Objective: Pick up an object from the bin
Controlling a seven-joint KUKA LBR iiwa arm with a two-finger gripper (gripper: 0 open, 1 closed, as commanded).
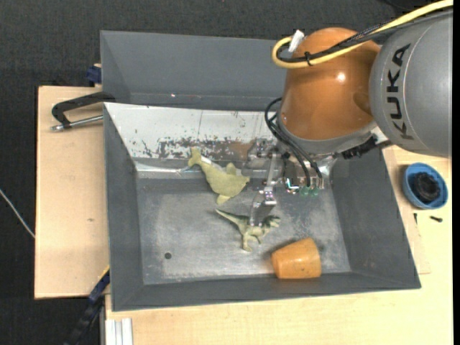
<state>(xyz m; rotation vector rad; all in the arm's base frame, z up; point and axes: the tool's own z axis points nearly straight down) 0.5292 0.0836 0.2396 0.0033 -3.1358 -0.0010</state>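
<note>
The grey arm (420,70) is reaching in from the right, its orange wrist cover (323,85) hanging above the far right part of the grey metal bin (180,228). Below the cover, the gripper (263,208) is pointing down toward the middle of the bin floor; whether it is open or closed cannot be told. An orange cup-shaped piece (296,259) is lying on its side near the front wall, just right of centre. A pale yellow-green toy animal (224,180) is lying toward the back, left of the gripper. A small olive spiky toy creature (251,232) is lying mid-floor, directly at the gripper's tip; contact is unclear.
</note>
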